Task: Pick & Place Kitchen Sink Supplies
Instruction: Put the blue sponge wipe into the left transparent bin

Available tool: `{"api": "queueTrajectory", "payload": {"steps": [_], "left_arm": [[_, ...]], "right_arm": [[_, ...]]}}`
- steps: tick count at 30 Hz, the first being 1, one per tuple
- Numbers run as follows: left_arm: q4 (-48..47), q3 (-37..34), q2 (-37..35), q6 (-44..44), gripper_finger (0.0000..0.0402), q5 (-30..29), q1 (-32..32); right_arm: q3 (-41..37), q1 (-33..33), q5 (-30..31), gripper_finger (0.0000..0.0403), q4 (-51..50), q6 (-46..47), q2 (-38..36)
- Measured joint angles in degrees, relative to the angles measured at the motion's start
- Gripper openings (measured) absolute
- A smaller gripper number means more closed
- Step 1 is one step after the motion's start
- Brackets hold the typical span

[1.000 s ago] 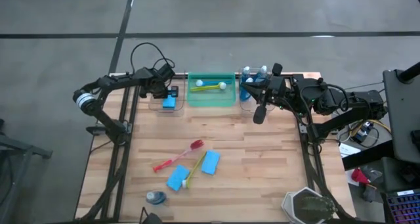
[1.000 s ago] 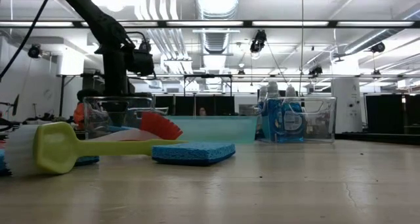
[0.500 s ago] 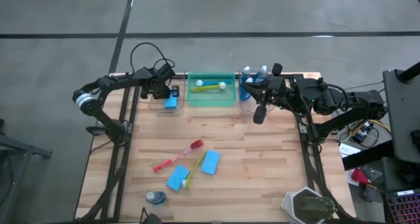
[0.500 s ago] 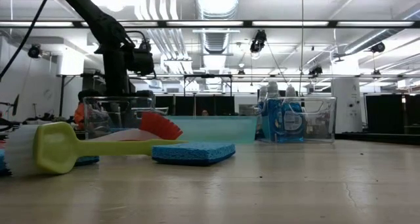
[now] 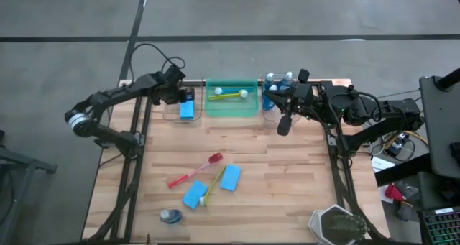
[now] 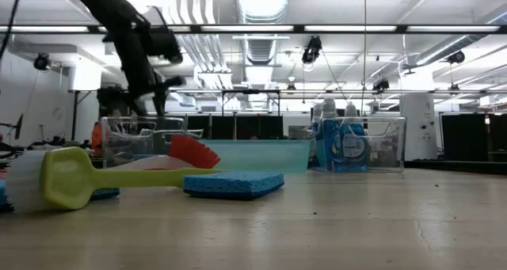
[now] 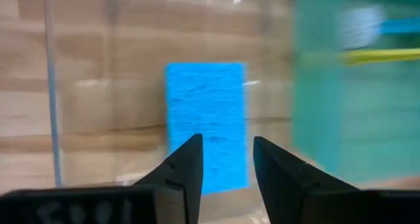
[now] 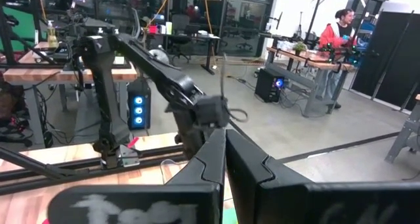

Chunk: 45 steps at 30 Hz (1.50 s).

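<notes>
My left gripper is open and hovers over the left clear bin, touching nothing. One blue sponge lies flat on that bin's floor, straight below the fingers. On the near part of the table lie a red brush, a yellow brush, two blue sponges and a small bottle on its side. My right gripper is shut and waits by the right clear bin, which holds bottles of blue liquid.
A green bin between the two clear bins holds a yellow and a blue brush. A dark object sits at the table's near right corner. Bare wood lies right of the loose supplies. A person stands far off in the room.
My left gripper has risen from the left clear bin and tipped, with the arm swinging out toward the table's left. The blue sponge stays lying in the bin. The right arm has kept still.
</notes>
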Motion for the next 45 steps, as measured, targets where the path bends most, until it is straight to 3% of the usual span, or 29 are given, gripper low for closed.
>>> {"api": "queueTrajectory", "payload": {"steps": [10, 20, 23, 32, 40, 45], "left_arm": [[7.5, 0.4, -9.1, -2.1, 0.0126, -0.5, -11.7], [26.9, 0.4, -9.5, 3.2, 0.0126, 0.3, -29.3], [29.0, 0.9, -8.6, 4.6, 0.0126, 1.8, -33.5], [29.1, 4.3, -1.6, 11.4, 0.0133, 6.8, -40.1], [28.8, 9.8, 9.2, 18.4, 0.0131, 19.7, -40.1], [26.5, 14.6, 16.6, 23.8, 0.0128, 22.9, -41.1]], "right_arm": [[0.0, 0.0, 0.0, 0.0008, 0.0, -0.2, 0.0], [0.0, 0.0, 0.0, 0.0008, -0.1, 0.0, 0.0], [0.0, 0.0, 0.0, 0.0008, -0.1, 0.1, 0.0], [-0.3, 0.0, 0.0, 0.0008, -0.2, -0.3, 0.1], [-0.5, 0.0, 0.0, 0.0008, -3.1, 1.2, 0.2], [-0.6, 0.0, -0.1, 0.0008, -4.6, 4.0, 0.0]]}}
